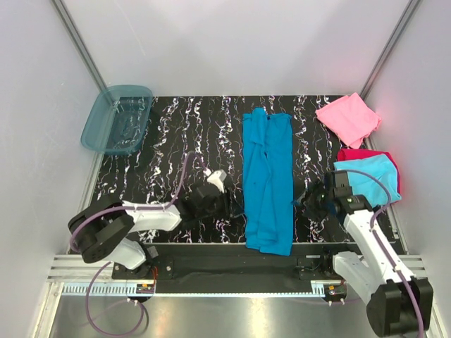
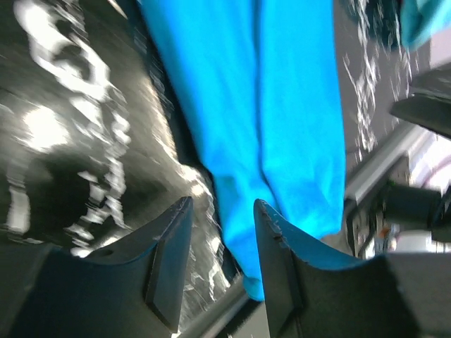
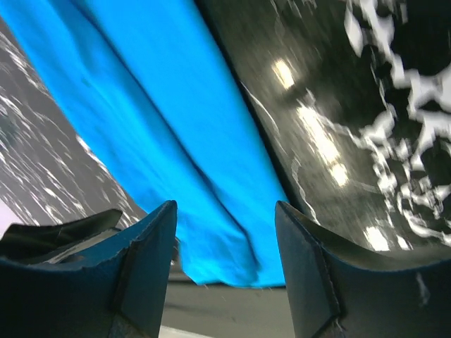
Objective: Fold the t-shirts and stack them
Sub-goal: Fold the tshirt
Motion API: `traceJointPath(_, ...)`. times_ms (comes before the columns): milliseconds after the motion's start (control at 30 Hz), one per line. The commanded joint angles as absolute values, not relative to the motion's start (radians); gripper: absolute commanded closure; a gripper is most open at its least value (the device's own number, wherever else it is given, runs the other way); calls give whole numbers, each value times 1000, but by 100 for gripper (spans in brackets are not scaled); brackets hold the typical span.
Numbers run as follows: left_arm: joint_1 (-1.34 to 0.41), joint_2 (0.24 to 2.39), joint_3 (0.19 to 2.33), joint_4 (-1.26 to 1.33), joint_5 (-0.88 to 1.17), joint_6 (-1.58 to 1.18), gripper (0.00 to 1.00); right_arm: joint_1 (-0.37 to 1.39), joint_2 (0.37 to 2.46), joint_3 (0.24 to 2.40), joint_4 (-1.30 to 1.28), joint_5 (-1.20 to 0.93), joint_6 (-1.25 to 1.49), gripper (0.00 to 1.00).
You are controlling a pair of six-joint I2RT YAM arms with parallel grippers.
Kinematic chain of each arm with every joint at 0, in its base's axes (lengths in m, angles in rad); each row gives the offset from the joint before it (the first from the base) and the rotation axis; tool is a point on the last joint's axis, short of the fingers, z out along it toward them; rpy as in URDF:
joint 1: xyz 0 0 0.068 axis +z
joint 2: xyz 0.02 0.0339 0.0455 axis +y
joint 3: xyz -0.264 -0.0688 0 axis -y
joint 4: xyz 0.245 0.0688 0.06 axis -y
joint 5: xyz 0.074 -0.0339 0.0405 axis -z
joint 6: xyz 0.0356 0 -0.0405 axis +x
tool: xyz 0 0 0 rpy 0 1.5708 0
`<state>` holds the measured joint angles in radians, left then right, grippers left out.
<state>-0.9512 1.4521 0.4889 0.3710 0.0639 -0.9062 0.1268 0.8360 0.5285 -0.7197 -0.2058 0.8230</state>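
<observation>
1. Top view.
   - The teal shirt (image 1: pixel 268 183) lies as a long, narrow, doubled strip down the middle of the table (image 1: pixel 176 134). Its near end is at the front edge and its far end is rumpled.
   - The left gripper (image 1: pixel 227 208) sits just beside the strip's left edge, and the right gripper (image 1: pixel 309 202) just beside its right edge.
   - The pink shirt (image 1: pixel 347 118) is folded at the far right corner.
   - The cyan shirt (image 1: pixel 370 176) is folded on top of the red shirt (image 1: pixel 350 153) at the right side.
   - The tub (image 1: pixel 116 120) is at the far left corner.
   - The table is black with white marbling. White walls (image 1: pixel 211 42) and metal posts (image 1: pixel 77 39) enclose it.
2. Left wrist.
   - The left gripper (image 2: pixel 223 204) has its fingers partly apart, with nothing between them.
   - The teal shirt (image 2: pixel 268 105) lies flat past the tips, a lengthwise fold line showing.
   - The table (image 2: pixel 70 141) is blurred.
3. Right wrist.
   - The right gripper (image 3: pixel 225 211) has its fingers well apart and is empty.
   - The teal shirt (image 3: pixel 155 127) shows a hemmed corner past the gap between the fingers.
   - The table (image 3: pixel 338 127) is glossy.
</observation>
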Motion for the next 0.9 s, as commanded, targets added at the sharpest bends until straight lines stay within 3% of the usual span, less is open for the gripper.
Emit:
traceJointPath(0, -884, 1445, 592, 341, 49, -881, 55, 132, 927, 629, -612, -95, 821, 35)
traceJointPath(200, -703, 1548, 860, 206, 87, -787, 50, 130, 1222, 774, -356, -11, 801, 34)
traceJointPath(400, -522, 1794, 1162, 158, 210, -742, 50, 107, 1565, 1029, -269, 81, 741, 31)
traceJointPath(567, -422, 1997, 1339, 158, 362, -767, 51, 20, 1793, 1213, -233, 3, 733, 30)
traceJointPath(867, -353, 2227, 1572, -27, 399, -707, 52, -117, 2100, 1479, -224, -141, 784, 31)
